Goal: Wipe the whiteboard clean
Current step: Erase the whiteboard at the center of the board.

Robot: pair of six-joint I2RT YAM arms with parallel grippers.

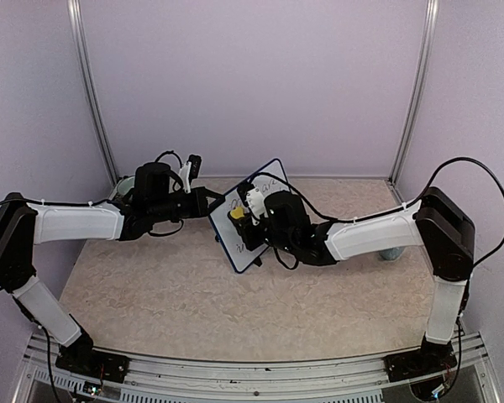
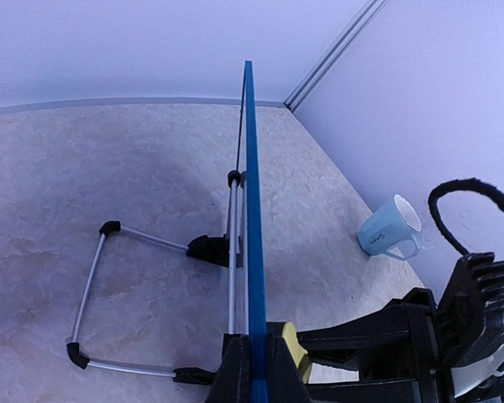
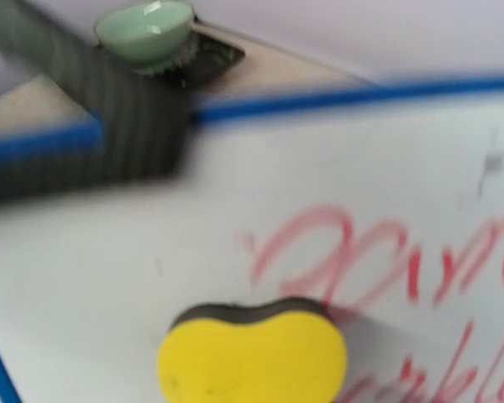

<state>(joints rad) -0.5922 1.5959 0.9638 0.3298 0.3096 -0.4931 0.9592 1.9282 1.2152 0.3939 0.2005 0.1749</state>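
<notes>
The whiteboard stands tilted on its wire stand mid-table, its white face carrying red writing. My left gripper is shut on the board's blue frame at its left edge, one finger on each side. My right gripper is shut on a yellow sponge. The sponge's dark felt side presses against the face, just left of the writing. The sponge also shows beside the frame in the left wrist view. My right fingers themselves are hidden in the right wrist view.
A green bowl sits behind the board near the left arm. A light-blue mug stands at the right by the wall. The stand's wire legs stretch out behind the board. Walls close in the back and both sides.
</notes>
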